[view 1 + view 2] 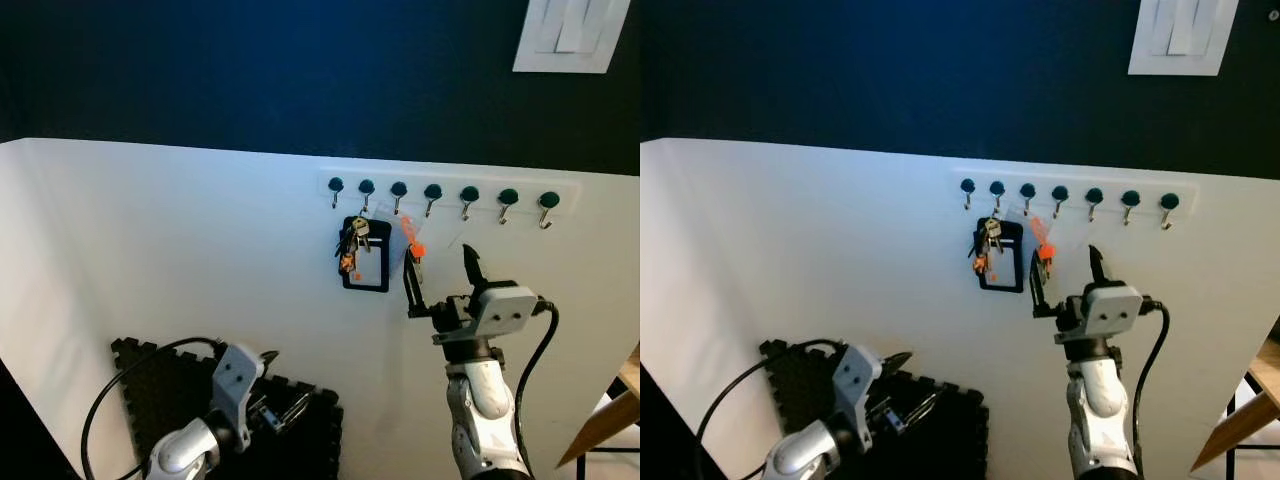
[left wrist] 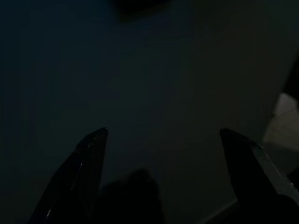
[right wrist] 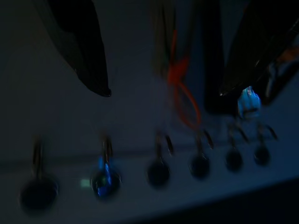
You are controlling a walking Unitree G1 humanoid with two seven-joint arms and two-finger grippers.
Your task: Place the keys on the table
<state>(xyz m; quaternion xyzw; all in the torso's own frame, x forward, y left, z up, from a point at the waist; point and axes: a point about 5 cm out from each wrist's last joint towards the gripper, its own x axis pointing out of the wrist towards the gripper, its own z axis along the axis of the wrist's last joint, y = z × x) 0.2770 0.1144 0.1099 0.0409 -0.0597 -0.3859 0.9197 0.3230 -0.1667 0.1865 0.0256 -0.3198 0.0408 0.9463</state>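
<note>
A hook rack (image 1: 450, 195) with several dark-knobbed hooks is fixed to the white wall. A bunch of keys with a black rectangular holder (image 1: 365, 258) hangs from the second hook. Beside it, a key on an orange loop (image 1: 412, 245) hangs from the third hook. My right gripper (image 1: 440, 275) is raised to the wall just below the rack and is open, its left finger (image 1: 410, 285) close beside the orange-looped key. In the right wrist view the orange loop (image 3: 182, 93) hangs between the spread fingertips (image 3: 96, 74). My left gripper (image 1: 285, 405) hangs low and open.
A black foam mat (image 1: 160, 385) lies at the lower left, under my left arm. A white switch plate (image 1: 565, 35) sits on the dark upper wall. A wooden furniture edge (image 1: 610, 420) pokes in at the lower right.
</note>
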